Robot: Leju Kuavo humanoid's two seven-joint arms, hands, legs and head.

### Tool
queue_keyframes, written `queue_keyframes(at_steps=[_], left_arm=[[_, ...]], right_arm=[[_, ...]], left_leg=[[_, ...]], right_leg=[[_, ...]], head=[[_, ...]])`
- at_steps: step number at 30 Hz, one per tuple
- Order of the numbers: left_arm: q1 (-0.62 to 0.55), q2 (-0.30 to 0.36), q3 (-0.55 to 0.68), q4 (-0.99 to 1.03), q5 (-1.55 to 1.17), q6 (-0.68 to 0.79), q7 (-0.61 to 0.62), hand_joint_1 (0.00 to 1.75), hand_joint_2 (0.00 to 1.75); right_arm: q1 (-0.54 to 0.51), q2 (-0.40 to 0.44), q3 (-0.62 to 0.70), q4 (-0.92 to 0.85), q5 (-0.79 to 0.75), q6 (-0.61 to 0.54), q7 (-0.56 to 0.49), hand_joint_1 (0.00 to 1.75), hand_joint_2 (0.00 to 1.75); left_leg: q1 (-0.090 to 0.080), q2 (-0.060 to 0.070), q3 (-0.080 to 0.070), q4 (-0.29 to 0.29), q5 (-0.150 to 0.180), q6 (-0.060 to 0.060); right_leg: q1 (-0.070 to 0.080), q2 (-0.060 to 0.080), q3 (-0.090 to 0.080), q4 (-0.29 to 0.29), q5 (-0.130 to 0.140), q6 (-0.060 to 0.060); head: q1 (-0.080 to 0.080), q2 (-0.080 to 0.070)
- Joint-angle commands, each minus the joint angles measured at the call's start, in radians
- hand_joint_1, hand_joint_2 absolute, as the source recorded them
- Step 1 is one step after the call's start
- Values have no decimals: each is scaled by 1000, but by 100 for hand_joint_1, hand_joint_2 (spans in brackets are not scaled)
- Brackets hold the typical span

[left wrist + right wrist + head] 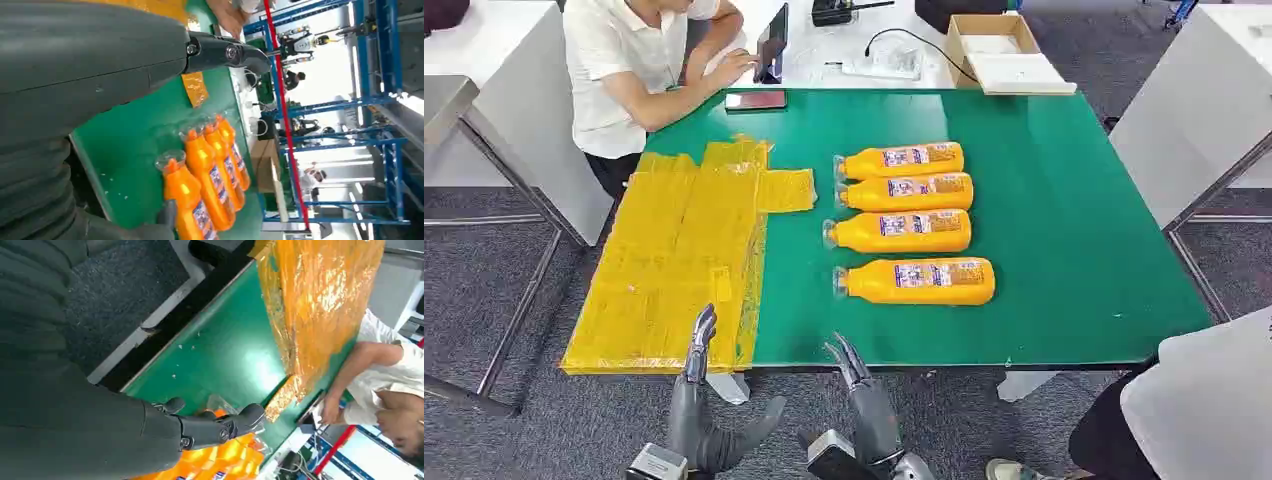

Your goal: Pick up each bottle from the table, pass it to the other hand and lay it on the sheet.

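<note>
Four orange bottles (909,222) are seen lying side by side on the green table (1064,230), just beside the yellow sheet (674,260), while the left hand (699,345) and right hand (849,362) are held open, empty, at the near edge.

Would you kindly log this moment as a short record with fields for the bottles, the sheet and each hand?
bottles: four orange bottles lying side by side on the green table, caps toward the sheet
sheet: yellow sheet on the table's left part, no bottle on it
left hand: left hand at the table's near edge, holding nothing
right hand: right hand at the near edge, holding nothing
</note>
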Motion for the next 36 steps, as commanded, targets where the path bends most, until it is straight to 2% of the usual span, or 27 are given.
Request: queue_keyframes(at_steps=[1,8,11,15,20,22,24,27,29,34,36], left_arm=[[-38,6,-10,52,-6,25,-11,0,175],[-48,-15,15,92,6,80,36,0,175],[-41,-37,29,53,102,52,-8,0,175],[-36,-1,-16,23,73,77,-15,0,175],[-39,11,-49,30,59,101,-33,0,175],[-54,15,-66,44,57,104,-34,0,175],[-92,1,-80,87,45,94,-40,0,175],[-131,0,-104,129,57,55,-54,0,175],[-135,-2,-104,145,73,47,-63,0,175],[-133,2,-110,141,78,37,-70,0,175],[-139,1,-118,152,81,29,-82,0,175]], right_arm=[[24,18,-47,-36,-58,-62,-75,0,175],[45,29,-124,-82,-75,-87,-96,0,175],[49,22,-139,-100,-60,-108,-104,0,175],[54,1,-229,-134,-17,-124,-77,0,175],[64,-16,-318,-143,51,-114,-56,0,175],[42,-53,-348,-121,135,-91,-11,0,175],[-28,-108,-389,-46,199,-74,7,0,175],[-123,-163,-466,39,221,-12,3,0,175],[-163,-172,-509,75,223,22,-2,0,175],[-170,-171,-512,83,262,10,15,0,175],[-233,-201,-516,159,313,3,39,0,175]], left_leg=[[0,0,3,-1,-1,-1],[0,0,5,-1,-2,-2],[0,0,4,-1,-1,-1],[0,0,3,0,-2,-1],[0,-1,4,-1,-1,-1],[0,-1,2,-1,0,-1],[-1,-1,3,-1,0,-1],[-1,-1,5,-2,0,0],[-2,0,3,-2,1,0],[-3,0,4,-2,1,1],[-3,1,4,-1,1,1]], right_leg=[[0,-1,3,-1,-1,-1],[1,-2,5,0,-2,-2],[0,-2,4,0,-2,-1],[1,-1,4,0,-2,-2],[0,-3,5,-1,-2,-1],[0,-2,2,-1,-1,-1],[0,-2,3,-1,-1,-1],[0,-2,6,-3,0,-1],[-1,0,3,-2,1,0],[-2,-1,4,-2,1,0],[-2,0,4,-2,2,0]], head=[[0,0],[0,0],[0,0],[0,0],[0,0],[0,0],[0,0],[0,0],[0,0],[0,0],[0,0]])
